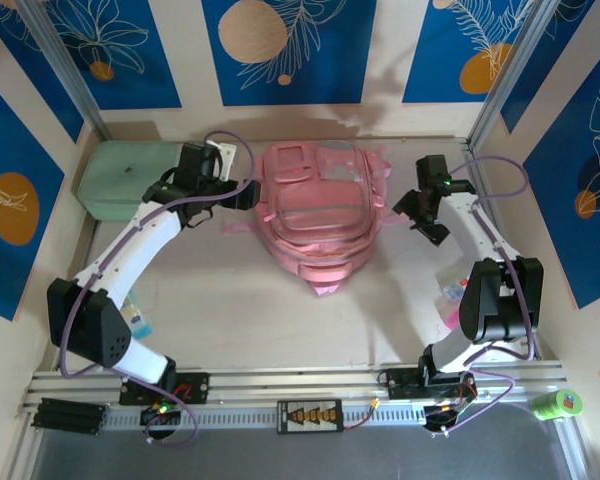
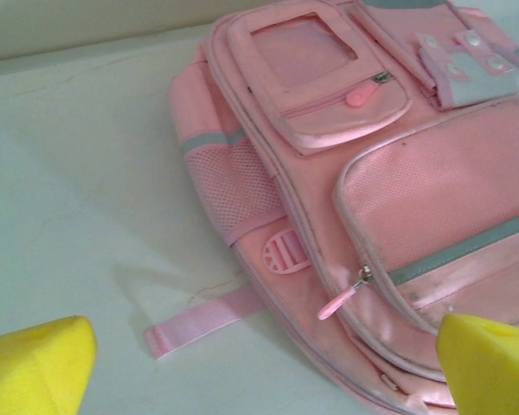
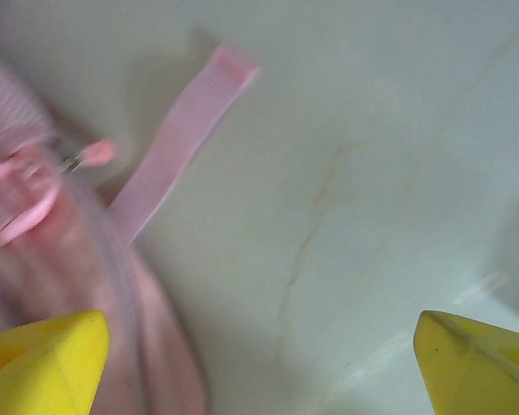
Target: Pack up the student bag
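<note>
Pink and soft, the bag (image 1: 320, 215) lies flat on the counter (image 1: 280, 320), front pockets up, at the middle toward 12 o'clock. Left fingers (image 1: 242, 193) stand wide apart and hold nothing, by the bag's 9 o'clock edge. In the left wrist view their yellow pads (image 2: 35, 367) sit at the two bottom corners, and beyond them lie a mesh pocket (image 2: 229, 186), a loose strap (image 2: 203, 322) and a zip pull (image 2: 336, 304). Right fingers (image 1: 418, 218) are wide too and empty, just off the bag's 3 o'clock side, over bare counter beside a strap end (image 3: 186, 130). A mint green case (image 1: 125, 178) lies at 10 o'clock, near the left arm.
</note>
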Robot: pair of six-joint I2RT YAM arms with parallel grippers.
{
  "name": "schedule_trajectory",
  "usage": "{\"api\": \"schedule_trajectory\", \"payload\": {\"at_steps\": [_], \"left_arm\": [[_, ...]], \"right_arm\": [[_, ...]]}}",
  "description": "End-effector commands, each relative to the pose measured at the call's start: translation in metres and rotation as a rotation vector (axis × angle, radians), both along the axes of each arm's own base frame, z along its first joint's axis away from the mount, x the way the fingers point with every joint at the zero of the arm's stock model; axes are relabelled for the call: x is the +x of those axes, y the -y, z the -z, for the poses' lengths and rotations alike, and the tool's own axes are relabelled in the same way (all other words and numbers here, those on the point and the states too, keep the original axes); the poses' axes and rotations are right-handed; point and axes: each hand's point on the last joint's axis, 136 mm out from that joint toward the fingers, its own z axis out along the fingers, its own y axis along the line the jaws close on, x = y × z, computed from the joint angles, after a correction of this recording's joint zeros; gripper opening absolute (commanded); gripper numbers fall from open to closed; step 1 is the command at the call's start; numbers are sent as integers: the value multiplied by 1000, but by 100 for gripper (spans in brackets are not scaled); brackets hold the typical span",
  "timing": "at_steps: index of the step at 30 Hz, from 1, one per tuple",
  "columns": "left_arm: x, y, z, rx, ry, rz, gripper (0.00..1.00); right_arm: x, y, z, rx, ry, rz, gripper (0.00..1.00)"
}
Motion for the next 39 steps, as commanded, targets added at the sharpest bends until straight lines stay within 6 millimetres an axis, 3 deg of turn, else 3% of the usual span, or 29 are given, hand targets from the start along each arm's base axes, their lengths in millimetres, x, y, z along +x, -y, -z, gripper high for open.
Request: {"api": "schedule_trajectory", "payload": {"at_steps": [1, 7, 11, 20, 25, 33, 39], "left_arm": [[9, 11, -1, -64, -9, 24, 100], [15, 23, -2, -157, -12, 18, 100], [24, 27, 1, -193, -22, -1, 100], [35, 41, 2, -246, -60, 16, 100], [37, 43, 2, -243, -71, 25, 100], [43, 46, 11, -243, -87, 21, 100], [42, 45, 15, -234, -96, 24, 100]], "right_arm": [[-16, 44, 15, -38, -34, 88, 91], [-22, 95, 31, -6, -71, 174, 90], [-36, 121, 40, -38, -116, 270, 91], [-73, 156, 66, -37, -175, 379, 92], [-81, 163, 78, 0, -166, 370, 92], [-85, 156, 99, 74, -194, 332, 89], [-80, 149, 103, 94, -202, 288, 81]]}}
